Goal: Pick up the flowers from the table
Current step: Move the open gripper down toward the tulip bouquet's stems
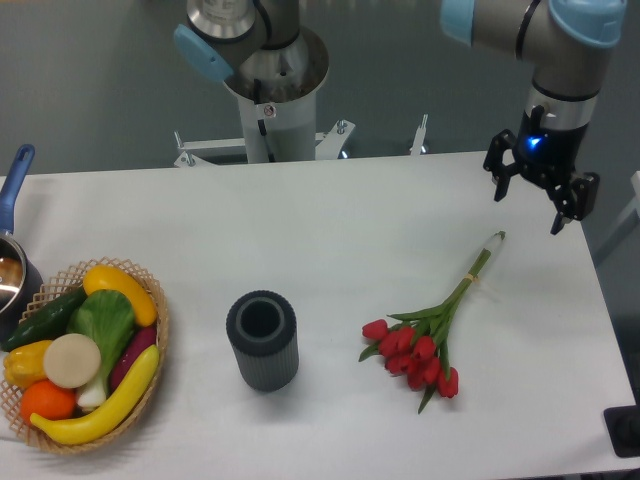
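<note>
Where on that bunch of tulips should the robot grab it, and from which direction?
Probably the bare stems of the tulips, just past the tie, coming straight down from above. The bunch lies flat on the table, stems running up-right toward the open end effector; there they form one thin, firm bundle. The fingers should close across that line, not on the soft red heads, which could crush.

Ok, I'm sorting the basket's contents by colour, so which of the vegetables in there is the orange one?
The small round one at the basket's near left corner, tucked between the white disc-shaped piece and the long yellow one. Everything else is yellow, green, white or purple.
</note>
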Controlling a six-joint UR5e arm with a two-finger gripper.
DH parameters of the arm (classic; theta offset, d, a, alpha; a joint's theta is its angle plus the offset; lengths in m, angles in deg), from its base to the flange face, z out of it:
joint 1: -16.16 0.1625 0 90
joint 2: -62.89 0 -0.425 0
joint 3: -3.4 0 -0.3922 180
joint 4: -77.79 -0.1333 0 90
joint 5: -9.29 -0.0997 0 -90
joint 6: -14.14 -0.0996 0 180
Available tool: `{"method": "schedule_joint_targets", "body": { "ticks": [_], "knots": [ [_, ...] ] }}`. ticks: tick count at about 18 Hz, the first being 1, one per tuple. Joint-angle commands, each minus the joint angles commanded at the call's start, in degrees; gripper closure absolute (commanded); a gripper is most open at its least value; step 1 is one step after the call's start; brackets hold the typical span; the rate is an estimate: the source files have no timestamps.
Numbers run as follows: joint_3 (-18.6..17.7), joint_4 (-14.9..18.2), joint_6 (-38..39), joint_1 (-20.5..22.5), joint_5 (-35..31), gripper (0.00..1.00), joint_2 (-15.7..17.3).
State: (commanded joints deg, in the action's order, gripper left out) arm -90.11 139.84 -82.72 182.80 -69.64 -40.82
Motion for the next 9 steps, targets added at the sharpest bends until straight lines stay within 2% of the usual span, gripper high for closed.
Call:
{"method": "schedule_joint_targets", "body": {
  "ticks": [5, 9],
  "knots": [
    [-3.25, 0.0, 1.22, -1.23, -0.09, 0.0, -0.35],
    [-3.43, 0.0, 7.81, -3.51, -0.18, 0.0, -2.28]
  ]
}}
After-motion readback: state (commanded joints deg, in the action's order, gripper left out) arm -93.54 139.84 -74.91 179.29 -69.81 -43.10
